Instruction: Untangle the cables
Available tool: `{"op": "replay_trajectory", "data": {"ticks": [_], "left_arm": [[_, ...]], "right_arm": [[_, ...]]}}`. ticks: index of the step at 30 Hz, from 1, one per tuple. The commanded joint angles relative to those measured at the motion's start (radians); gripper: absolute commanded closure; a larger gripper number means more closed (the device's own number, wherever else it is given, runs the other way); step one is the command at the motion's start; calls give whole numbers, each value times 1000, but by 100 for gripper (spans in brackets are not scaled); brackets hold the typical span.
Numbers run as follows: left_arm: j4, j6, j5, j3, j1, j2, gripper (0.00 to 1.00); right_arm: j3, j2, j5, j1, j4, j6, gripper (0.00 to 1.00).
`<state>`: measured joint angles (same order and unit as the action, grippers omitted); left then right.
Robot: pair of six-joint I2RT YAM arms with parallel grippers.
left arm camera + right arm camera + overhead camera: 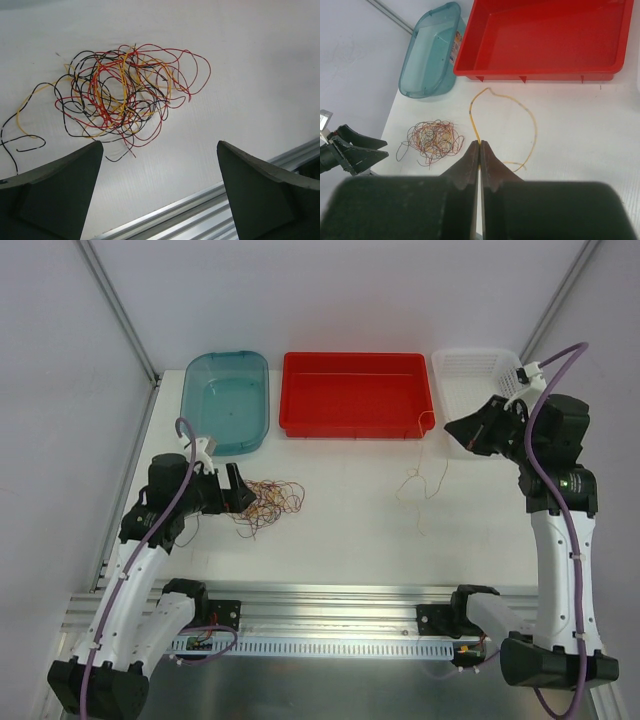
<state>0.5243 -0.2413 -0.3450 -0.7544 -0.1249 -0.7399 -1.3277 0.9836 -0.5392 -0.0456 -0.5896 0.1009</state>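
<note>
At far left, well above the white table point(350, 540): left gripper point(237, 490), pointing right, dark fingers point(60, 190) spread wide, nothing between them. Just beyond the fingertips is a loose tangle of thin red, yellow and black cables point(270, 502), curly and looped, lying flat on the table, apart from both fingers. In the left wrist view, a few yellow and black ends trailing out to one side.

Behind, along the far edge: translucent teal plastic tub point(190, 400), then red rectangular plastic tray point(355, 428), then white perforated plastic basket point(462, 365). At the near edge, ribbed aluminium rail point(330, 595).

Right of centre, in front of the red tray, a single thin yellow cable point(535, 131), well apart from the tangle and bowed in an open loop. One stretch pinched between the pressed-together fingers of the right gripper point(480, 145) — raised near the basket's front corner, aimed leftward. Loose end touching the table or not: unclear.
</note>
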Motion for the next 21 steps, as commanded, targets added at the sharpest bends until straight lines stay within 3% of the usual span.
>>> {"op": "replay_trajectory", "data": {"ticks": [1,8,15,21], "left_arm": [[-49,8,41,-23,-5,-59,1],[-56,8,159,29,-4,-82,1],[-58,-3,186,59,-4,-55,1],[-56,0,172,64,-5,-67,1]], "right_arm": [[-100,46,-22,6,51,-24,99],[-252,174,-7,7,134,-7,99],[-383,345,287,6,243,-58,99],[-494,530,381,-7,358,-89,99]]}}
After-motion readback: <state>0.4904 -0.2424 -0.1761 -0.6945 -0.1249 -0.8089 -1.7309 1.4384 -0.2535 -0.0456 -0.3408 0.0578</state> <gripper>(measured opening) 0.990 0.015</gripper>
